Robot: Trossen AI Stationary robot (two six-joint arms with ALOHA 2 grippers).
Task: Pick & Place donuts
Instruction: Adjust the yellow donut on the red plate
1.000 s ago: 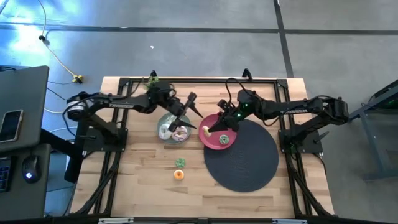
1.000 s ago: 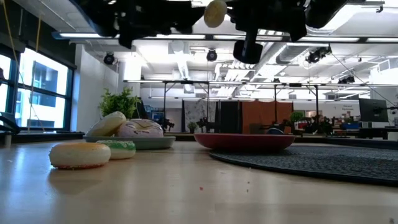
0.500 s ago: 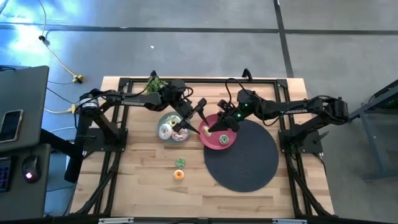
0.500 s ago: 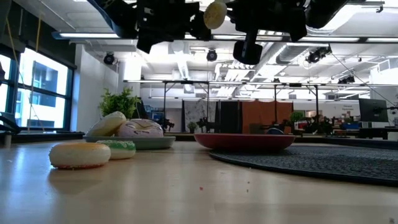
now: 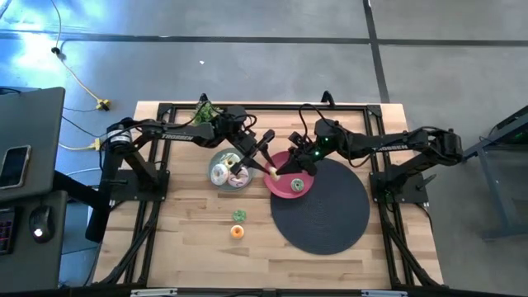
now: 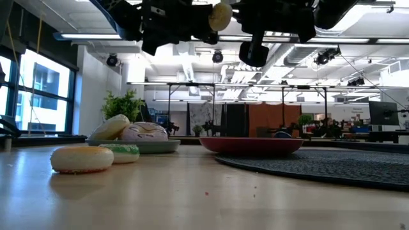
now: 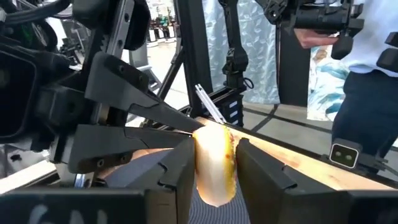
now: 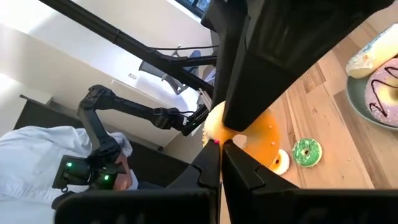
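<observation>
A pale yellow donut (image 5: 272,172) hangs in the air between the grey-green plate (image 5: 216,158) and the pink plate (image 5: 279,191). My right gripper (image 5: 280,171) is shut on it, reaching in from the table's right. My left gripper (image 5: 266,166) comes from the left, its fingers closed against the donut's two faces (image 7: 214,163). A white donut (image 5: 219,173) and a pink donut (image 5: 241,177) lie on the grey-green plate. One greenish donut (image 5: 295,186) lies on the pink plate. A small green donut (image 5: 238,215) and an orange one (image 5: 238,232) rest on the wood. My left gripper pinches the yellow donut's two flat faces (image 7: 200,168) between its fingers, and the donut stands edge-on in the gap. It is lifted well clear of the table. My right gripper pinches the donut's rim (image 8: 216,132) between its shut fingertips, coming level from the table's right.
A big black round mat (image 5: 326,216) lies to the right of the pink plate. A black frame rail (image 5: 264,106) runs along the table's far edge. A person in a light shirt (image 7: 373,56) stands beyond the table.
My left gripper has gone toward the table's right, from above the grey-green plate to the yellow donut in my right gripper, and its fingers have drawn in around that donut. My right gripper and the donut have kept still.
</observation>
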